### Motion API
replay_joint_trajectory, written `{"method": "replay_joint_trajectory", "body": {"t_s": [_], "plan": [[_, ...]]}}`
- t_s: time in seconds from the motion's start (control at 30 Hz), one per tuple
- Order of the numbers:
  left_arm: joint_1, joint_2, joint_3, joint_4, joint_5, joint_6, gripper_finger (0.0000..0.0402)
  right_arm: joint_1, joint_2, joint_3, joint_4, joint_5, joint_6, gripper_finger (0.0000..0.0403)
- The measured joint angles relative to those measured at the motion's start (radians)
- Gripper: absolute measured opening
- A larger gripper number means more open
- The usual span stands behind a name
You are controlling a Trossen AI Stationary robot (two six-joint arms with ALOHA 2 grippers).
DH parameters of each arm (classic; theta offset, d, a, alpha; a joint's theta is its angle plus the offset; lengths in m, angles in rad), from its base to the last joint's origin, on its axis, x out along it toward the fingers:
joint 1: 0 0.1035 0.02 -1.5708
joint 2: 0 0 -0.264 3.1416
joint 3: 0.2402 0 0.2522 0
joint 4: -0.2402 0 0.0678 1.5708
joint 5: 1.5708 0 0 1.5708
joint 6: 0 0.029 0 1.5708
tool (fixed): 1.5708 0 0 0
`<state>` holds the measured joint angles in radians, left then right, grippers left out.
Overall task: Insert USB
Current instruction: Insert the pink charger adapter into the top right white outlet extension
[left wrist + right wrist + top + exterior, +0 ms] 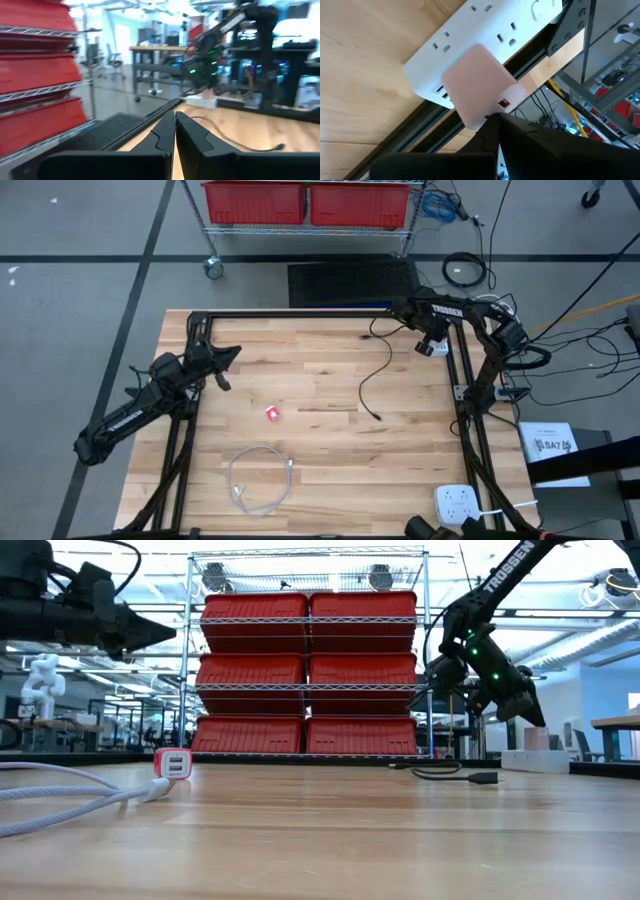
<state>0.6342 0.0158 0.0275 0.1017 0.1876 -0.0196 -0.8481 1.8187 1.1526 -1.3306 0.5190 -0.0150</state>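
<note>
High view shows the black USB cable (378, 380) lying unplugged on the surface (320, 470). Both tools are closed and empty: right tool (492, 116) over the power strip (485, 30), left tool (228, 356) waiting

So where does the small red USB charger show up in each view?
High: red charger mid-table, above the white cable.
Low: left of centre, white cable beside it.
Left wrist: not in it.
Right wrist: not in it.
Shared landmark: the white cable.

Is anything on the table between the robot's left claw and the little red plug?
No. Bare wood lies between the left gripper and the red USB charger. The white cable is beyond it.
</note>
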Motion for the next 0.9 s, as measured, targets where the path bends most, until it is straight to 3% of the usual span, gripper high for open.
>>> {"method": "replay_joint_trajectory", "body": {"t_s": [0.37,0.9], "plan": [[0.000,0.006,0.000,0.026,0.014,0.009,0.0016,0.000,0.002,0.003,-0.004,-0.009,0.003,0.0000],[0.000,0.119,0.000,0.070,0.015,0.034,0.0005,0.120,0.002,0.002,0.003,-0.024,0.016,0.0000]]}}
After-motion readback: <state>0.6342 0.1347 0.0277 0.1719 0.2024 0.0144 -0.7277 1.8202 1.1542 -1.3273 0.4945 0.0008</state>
